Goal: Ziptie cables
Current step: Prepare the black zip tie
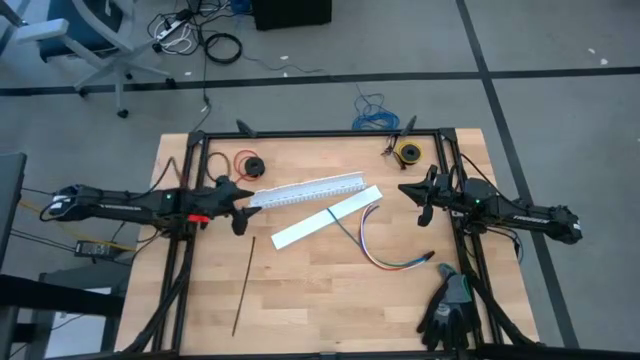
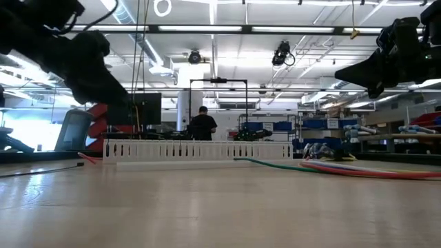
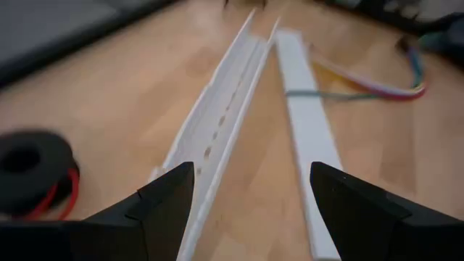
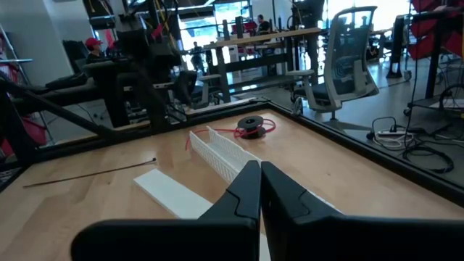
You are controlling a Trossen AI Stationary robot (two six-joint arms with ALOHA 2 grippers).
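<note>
The left gripper point(image 1: 243, 205) hangs above the table near the left end of the white channel point(image 1: 305, 190), its fingers point(image 3: 168, 206) spread wide with nothing between them. The right gripper point(image 1: 417, 200) hovers at the table's right side, just off the right end of the flat white strip point(image 1: 325, 217); its fingers point(image 4: 243, 196) are pressed together and hold nothing.

The left wrist view looks straight down the channel's length and shows its row of slots, with the black spool of red wire point(image 3: 29, 170) to one side. The right wrist view alone shows the small head at one end of the ziptie point(image 4: 90, 174). The low view shows both grippers lifted clear of the tabletop.

The table point(image 1: 300, 300) is light wood in a black frame. A second spool point(image 1: 408, 153) sits in the far right corner, and a pair of dark gloves point(image 1: 450, 310) lies at the near right edge. Beyond the table is a workshop with a grey floor, office chairs, loose cords and ceiling lights; a person point(image 2: 202, 124) stands far back.

The cables point(image 1: 385, 250) curve across the right half of the table, near the right gripper but not touching it. The ziptie lies straight on the near left part, well apart from the right gripper.
</note>
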